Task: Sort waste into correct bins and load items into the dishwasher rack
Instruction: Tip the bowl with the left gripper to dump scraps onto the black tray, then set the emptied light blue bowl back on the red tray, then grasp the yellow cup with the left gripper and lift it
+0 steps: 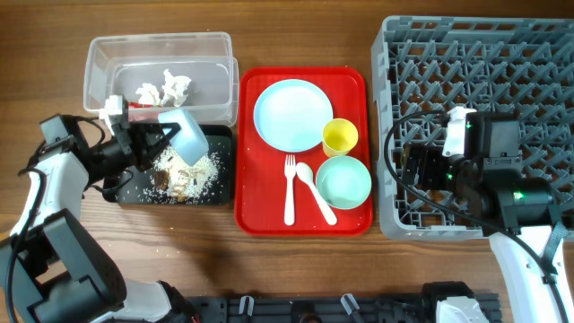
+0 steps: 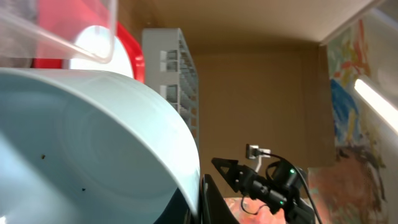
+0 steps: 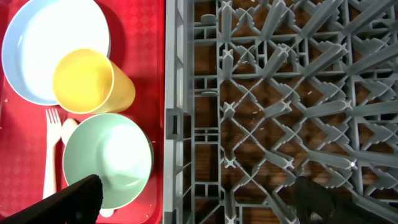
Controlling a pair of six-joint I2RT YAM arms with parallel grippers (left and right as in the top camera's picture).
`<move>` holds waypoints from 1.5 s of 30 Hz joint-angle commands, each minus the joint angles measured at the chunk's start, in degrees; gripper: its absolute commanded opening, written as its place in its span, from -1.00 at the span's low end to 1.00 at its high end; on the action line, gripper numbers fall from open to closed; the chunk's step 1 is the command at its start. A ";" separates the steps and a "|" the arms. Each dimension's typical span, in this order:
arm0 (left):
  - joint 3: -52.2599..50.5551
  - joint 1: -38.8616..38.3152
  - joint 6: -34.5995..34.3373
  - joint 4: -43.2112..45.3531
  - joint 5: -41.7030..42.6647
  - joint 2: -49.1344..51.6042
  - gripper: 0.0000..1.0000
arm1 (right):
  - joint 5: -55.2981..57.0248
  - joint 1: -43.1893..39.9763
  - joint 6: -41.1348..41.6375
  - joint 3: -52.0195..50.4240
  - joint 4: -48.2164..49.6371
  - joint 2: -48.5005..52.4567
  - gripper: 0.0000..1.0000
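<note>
My left gripper (image 1: 166,135) is shut on the rim of the pale blue bowl (image 1: 190,136), tipped on its side over the black tray (image 1: 126,193); the bowl's inside fills the left wrist view (image 2: 87,149). Brown-and-white crumbly leftovers (image 1: 186,175) lie in the black tray. Crumpled white tissue (image 1: 166,87) lies in the clear tub (image 1: 99,63). The pale blue plate (image 1: 292,114), yellow cup (image 1: 340,136), mint-green bowl (image 1: 343,180), fork (image 1: 289,190) and spoon (image 1: 314,190) sit on the red serving tray. My right gripper (image 3: 199,199) is open over the grey rack's left edge (image 3: 180,93). The red wrapper is in the clear tub.
The red serving tray (image 1: 260,215) lies between the bins and the dishwasher rack (image 1: 502,54). The rack holds nothing that I can see. Scattered crumbs lie on the black tray near my left arm.
</note>
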 commanded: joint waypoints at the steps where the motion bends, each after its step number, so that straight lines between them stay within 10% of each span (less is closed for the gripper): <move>1: 0.37 -0.83 -0.44 -0.17 -1.01 -0.96 -0.92 | -0.87 0.09 0.76 1.36 -0.07 -0.15 0.99; 5: 0.87 -7.98 -1.07 0.22 -6.62 -5.95 -0.92 | -0.87 0.09 0.76 1.38 -0.07 -0.15 0.99; 17: 2.10 -58.69 -15.69 10.78 -73.44 -3.48 -0.92 | -0.87 0.09 0.76 1.38 -0.09 -0.15 0.99; 22: 2.10 -61.75 -17.16 12.39 -76.30 -0.04 -0.76 | -0.87 0.09 0.76 1.38 -0.48 -0.15 0.99; 28: 10.75 -61.70 -16.52 10.78 -76.30 -1.97 0.00 | -0.87 0.09 0.74 1.38 -0.37 -0.15 0.99; 32: 13.46 -61.75 -18.78 24.57 -75.58 0.26 0.21 | -0.87 0.09 0.76 1.38 -0.28 -0.15 1.00; 39: 13.46 -62.03 -22.99 30.12 -73.79 12.90 -0.02 | -0.87 0.09 0.76 1.38 -0.28 -0.15 0.99; 45: 13.46 -63.12 -22.99 29.99 -72.37 14.91 -0.67 | -0.90 0.09 0.76 1.38 -0.33 -0.15 0.99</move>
